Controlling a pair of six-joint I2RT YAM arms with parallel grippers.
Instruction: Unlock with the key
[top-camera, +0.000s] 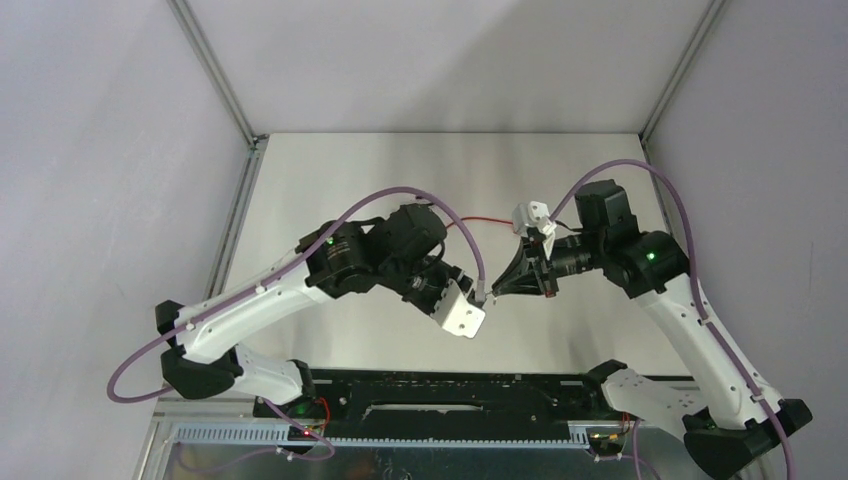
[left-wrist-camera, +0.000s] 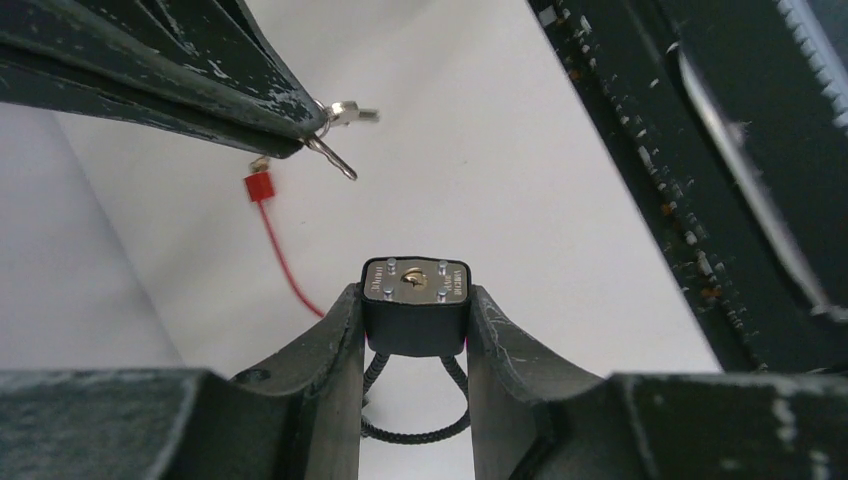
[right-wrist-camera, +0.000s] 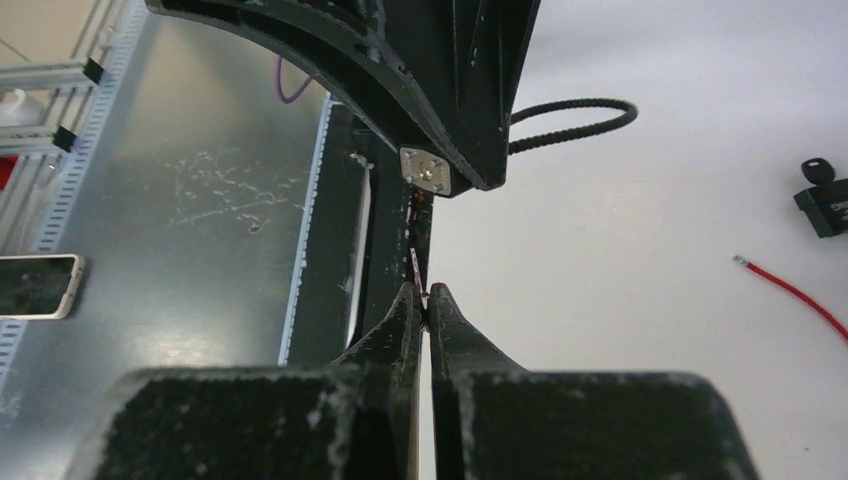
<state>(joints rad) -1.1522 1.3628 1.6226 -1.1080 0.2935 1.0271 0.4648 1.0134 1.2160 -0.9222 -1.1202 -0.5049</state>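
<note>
Left claw (left-wrist-camera: 414, 300) clamps the lock (left-wrist-camera: 415, 325); right claw (right-wrist-camera: 421, 297) pinches the key (left-wrist-camera: 333, 160) just off the keyhole (left-wrist-camera: 413, 284). Next, likely: align, insert.

Your top view looks down from above and behind the arm bases (top-camera: 285, 385), taking in the whole table (top-camera: 400, 170); your left wrist view sits close behind the left fingers (left-wrist-camera: 330, 350), facing the padlock (left-wrist-camera: 416, 305) end-on; your right wrist view looks along the right fingers (right-wrist-camera: 400, 330) toward the table's near edge; both wrist views share padlock, key (left-wrist-camera: 335, 160) and red wire (left-wrist-camera: 285, 260).
</note>
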